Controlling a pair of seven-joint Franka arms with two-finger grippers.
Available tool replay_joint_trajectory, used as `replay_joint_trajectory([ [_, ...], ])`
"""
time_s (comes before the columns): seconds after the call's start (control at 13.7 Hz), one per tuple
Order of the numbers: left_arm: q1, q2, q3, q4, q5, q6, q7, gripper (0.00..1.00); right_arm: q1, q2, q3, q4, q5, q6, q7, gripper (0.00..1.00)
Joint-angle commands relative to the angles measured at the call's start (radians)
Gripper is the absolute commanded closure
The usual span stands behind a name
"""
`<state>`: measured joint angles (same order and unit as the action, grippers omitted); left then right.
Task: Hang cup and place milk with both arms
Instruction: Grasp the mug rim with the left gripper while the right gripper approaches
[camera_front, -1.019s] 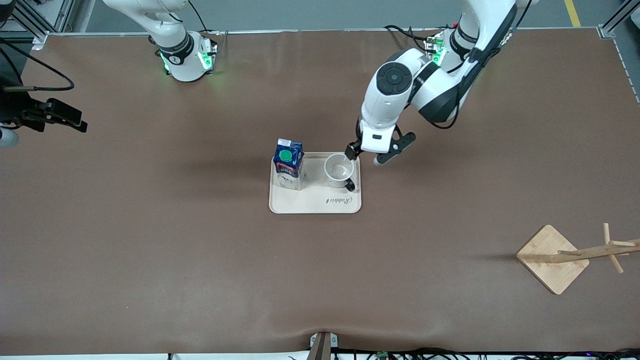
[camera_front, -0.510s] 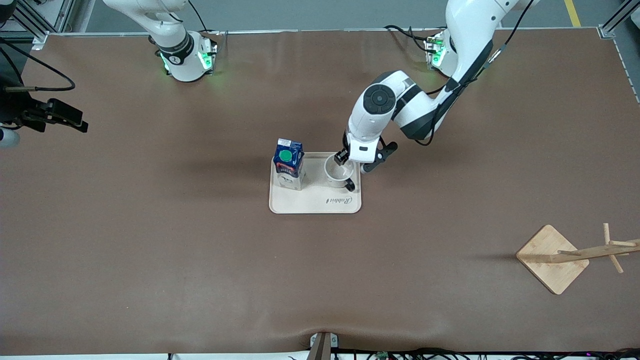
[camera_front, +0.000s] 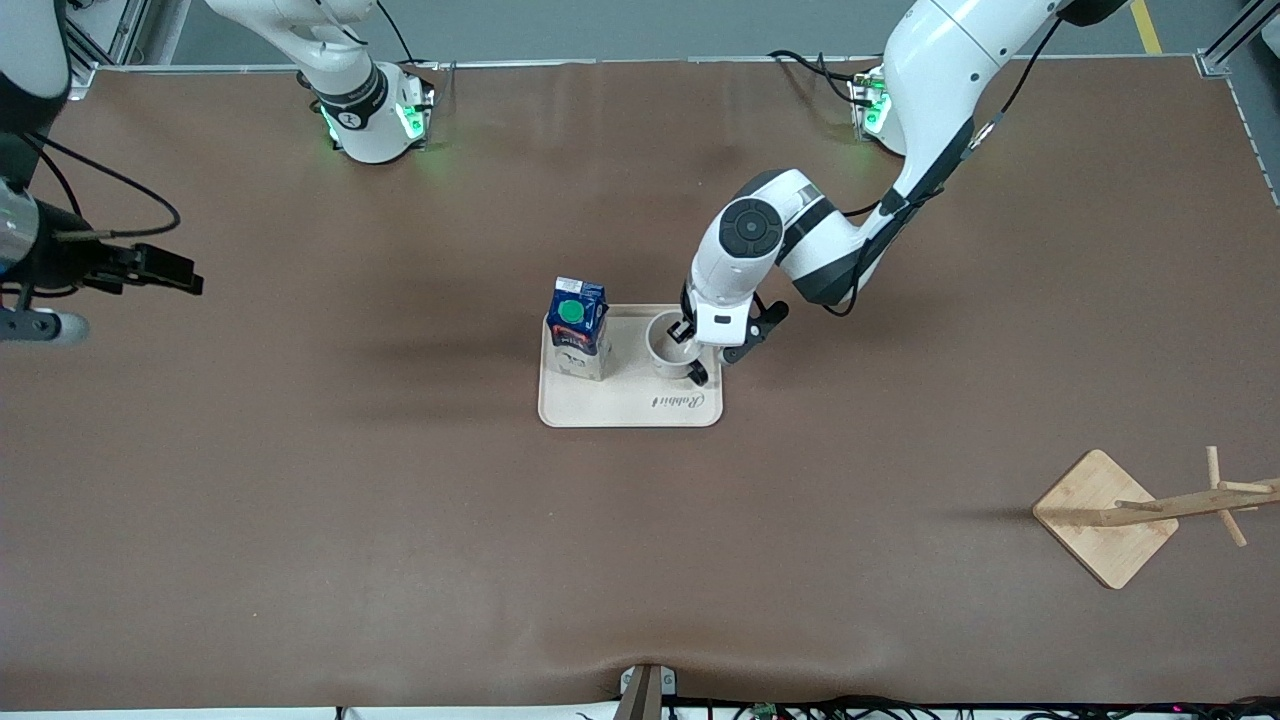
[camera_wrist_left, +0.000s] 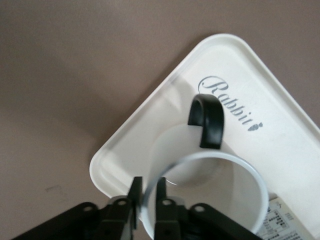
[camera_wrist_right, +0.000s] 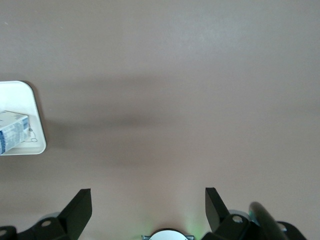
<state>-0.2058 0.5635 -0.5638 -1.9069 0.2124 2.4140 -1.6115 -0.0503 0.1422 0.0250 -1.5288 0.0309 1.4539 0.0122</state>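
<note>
The cup stands upright on the beige tray, its black handle toward the tray's printed edge. My left gripper is down on the cup at the left arm's side. In the left wrist view the gripper has one finger inside and one outside the cup's wall, shut on it. The milk stands upright on the tray, beside the cup toward the right arm's end. My right gripper hangs open and empty over bare table at the right arm's end, its fingers wide apart.
A wooden cup rack with pegs stands near the front camera at the left arm's end of the table. The right wrist view shows the tray's corner with the milk on it. Brown mat covers the table.
My left gripper moved from beside the tray onto the cup and closed on its wall. The right arm shifted a little at its end of the table.
</note>
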Motion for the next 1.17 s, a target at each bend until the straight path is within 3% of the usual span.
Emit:
replay_joint_trajectory([
  [0.0, 0.003, 0.018, 0.013, 0.037, 0.053, -0.009, -0.011, 1.00, -0.017, 0.107, 0.012, 0.044, -0.008, -0.015, -0.009, 0.00],
  [0.22, 0.037, -0.028, 0.015, 0.100, 0.102, -0.076, -0.011, 1.00, 0.030, 0.117, 0.016, 0.016, 0.079, -0.046, 0.047, 0.00],
  [0.36, 0.060, -0.054, 0.015, 0.198, 0.114, -0.189, -0.010, 1.00, 0.090, 0.109, 0.018, -0.007, 0.168, -0.044, 0.247, 0.00],
  [0.51, 0.060, -0.071, 0.015, 0.287, 0.116, -0.313, 0.028, 1.00, 0.212, 0.106, 0.016, -0.002, 0.170, -0.011, 0.426, 0.00],
  [0.95, 0.236, -0.230, 0.009, 0.293, 0.102, -0.486, 0.500, 1.00, 0.493, 0.137, 0.016, -0.071, 0.178, 0.233, 0.660, 0.00],
  [1.09, 0.278, -0.272, 0.009, 0.299, 0.097, -0.524, 0.664, 1.00, 0.558, 0.166, 0.015, -0.085, 0.170, 0.304, 0.822, 0.00],
])
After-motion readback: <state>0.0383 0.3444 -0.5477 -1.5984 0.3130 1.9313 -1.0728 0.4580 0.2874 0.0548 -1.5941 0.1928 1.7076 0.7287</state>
